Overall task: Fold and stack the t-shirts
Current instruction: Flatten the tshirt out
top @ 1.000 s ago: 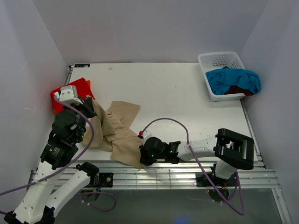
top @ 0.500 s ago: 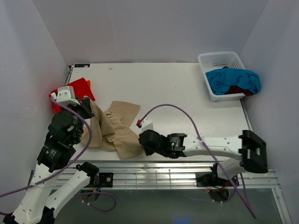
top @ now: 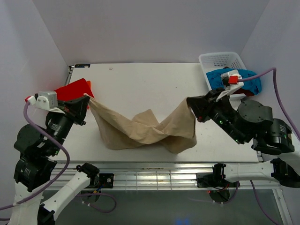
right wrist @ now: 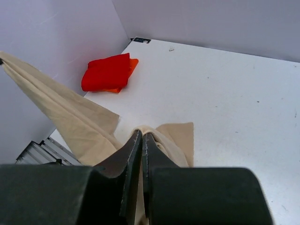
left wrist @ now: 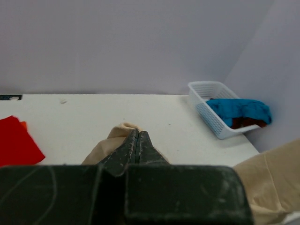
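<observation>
Tan t-shirt has been raised off the table and pulled wide since a second ago, when it lay crumpled; spreading for the fold is judged started. It is hung sagging, twisted mid-span, left of the basket. Its ends are clamped by left gripper and right gripper, the latter nearest the basket

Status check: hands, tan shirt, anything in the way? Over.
Left hand shut on tan t-shirt. Right hand shut on its other end. Shirt sags between them. Red t-shirt lies beside left hand.
</observation>
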